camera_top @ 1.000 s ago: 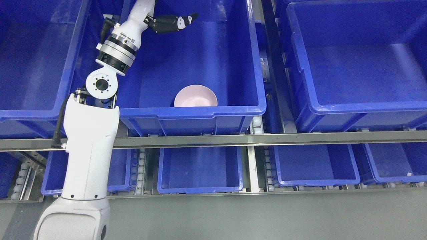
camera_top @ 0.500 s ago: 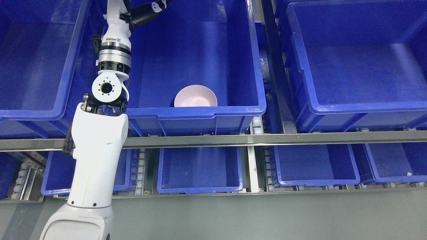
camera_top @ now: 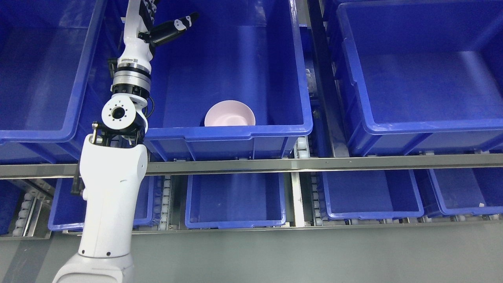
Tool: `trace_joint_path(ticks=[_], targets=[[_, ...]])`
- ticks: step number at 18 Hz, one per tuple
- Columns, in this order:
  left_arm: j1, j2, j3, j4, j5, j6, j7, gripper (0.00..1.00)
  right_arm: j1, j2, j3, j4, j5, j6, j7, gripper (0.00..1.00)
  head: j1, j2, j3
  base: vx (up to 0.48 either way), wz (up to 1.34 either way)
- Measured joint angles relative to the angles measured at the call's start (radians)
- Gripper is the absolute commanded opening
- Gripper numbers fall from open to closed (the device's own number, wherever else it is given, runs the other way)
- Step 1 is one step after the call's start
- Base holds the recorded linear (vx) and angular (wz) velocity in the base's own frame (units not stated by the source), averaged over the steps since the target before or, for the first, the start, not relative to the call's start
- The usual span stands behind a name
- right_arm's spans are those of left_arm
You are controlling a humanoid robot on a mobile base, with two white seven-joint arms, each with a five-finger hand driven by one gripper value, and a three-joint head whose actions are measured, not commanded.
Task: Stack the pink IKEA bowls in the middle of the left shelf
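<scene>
A single pink bowl (camera_top: 230,114) sits upright in the middle blue bin (camera_top: 228,132), close behind the bin's front wall and partly hidden by it. My left arm rises from the lower left and reaches up over the bin's left wall. My left hand (camera_top: 163,21) is at the top edge, far behind and to the left of the bowl, and is partly cut off by the frame. One black finger (camera_top: 175,27) points out to the right with nothing in it. The hand looks open and holds nothing. The right arm is out of the picture.
Large blue bins stand at left (camera_top: 39,133) and right (camera_top: 424,125) on the same shelf level. A metal rail (camera_top: 314,164) runs across below them. Smaller blue bins (camera_top: 235,200) sit on the lower shelf, above the grey floor.
My left arm has moved a little and its hand has gone left and slightly down, still at the top edge. The bowl has stayed put.
</scene>
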Motion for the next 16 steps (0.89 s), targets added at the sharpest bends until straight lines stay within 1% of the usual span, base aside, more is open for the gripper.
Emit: trace_joint_path(ticks=[9,16], targets=[[0.012,-0.003,0.014,-0.027,0.008,0.019,-0.003,1.00,0.000,0.000,0.000,0.000,-0.005,0.000,0.000,1.00,0.0000,0.000,0.000,0.000,0.00],[-0.046,-0.003,0.020,-0.038,0.010,0.018,-0.003,1.00,0.000,0.000,0.000,0.000,-0.006,0.000,0.000,1.00,0.0000,0.000,0.000,0.000,0.00]])
